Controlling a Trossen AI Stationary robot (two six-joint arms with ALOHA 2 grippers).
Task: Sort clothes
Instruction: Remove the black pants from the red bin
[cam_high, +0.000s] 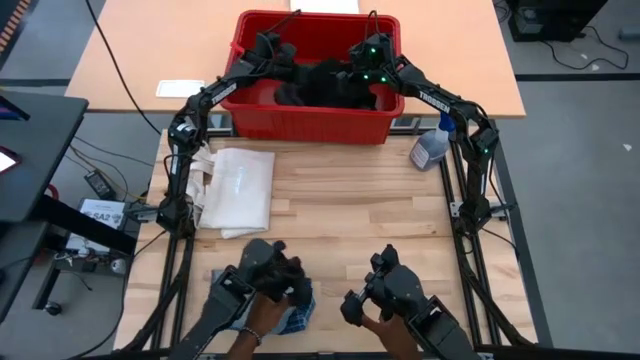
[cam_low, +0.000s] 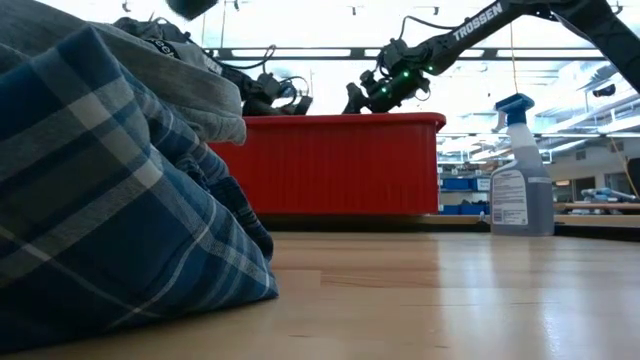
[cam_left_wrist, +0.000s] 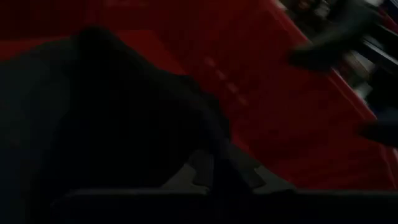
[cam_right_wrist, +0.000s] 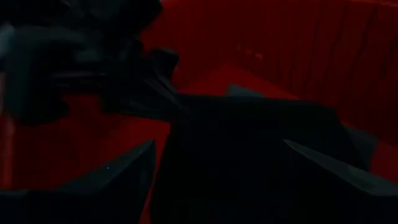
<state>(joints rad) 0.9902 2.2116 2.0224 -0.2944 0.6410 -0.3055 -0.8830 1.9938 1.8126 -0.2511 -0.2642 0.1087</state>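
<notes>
A heap of black fabric (cam_high: 325, 85) lies in a red bin (cam_high: 250, 115) at the table's far edge. Both arms reach down into the bin. My left gripper (cam_high: 272, 55) hangs over the heap's left side, and black fabric (cam_left_wrist: 112, 124) covers the left and lower part of its wrist view. My right gripper (cam_high: 365, 62) is open over the heap's right side, with a hump of black fabric (cam_right_wrist: 249, 162) between its fingers. The blue-and-white plaid cloth (cam_low: 110, 210) lies bunched at the near edge (cam_high: 300, 315), with grey cloth (cam_low: 170, 75) on top of it. My right gripper comes at the black fabric (cam_right_wrist: 249, 143) from above, slanting down into the bin. The fabric rises into the gap between its open fingers (cam_right_wrist: 124, 171). I cannot tell whether the fingers touch it.
A white tote bag (cam_high: 238, 188) lies flat on the table's left side. A spray bottle (cam_high: 432, 150) stands at the far right, beside the bin. At the near edge a person's hands (cam_high: 262, 318) hold two dark control arms. Bare wood shows in the middle of the table.
</notes>
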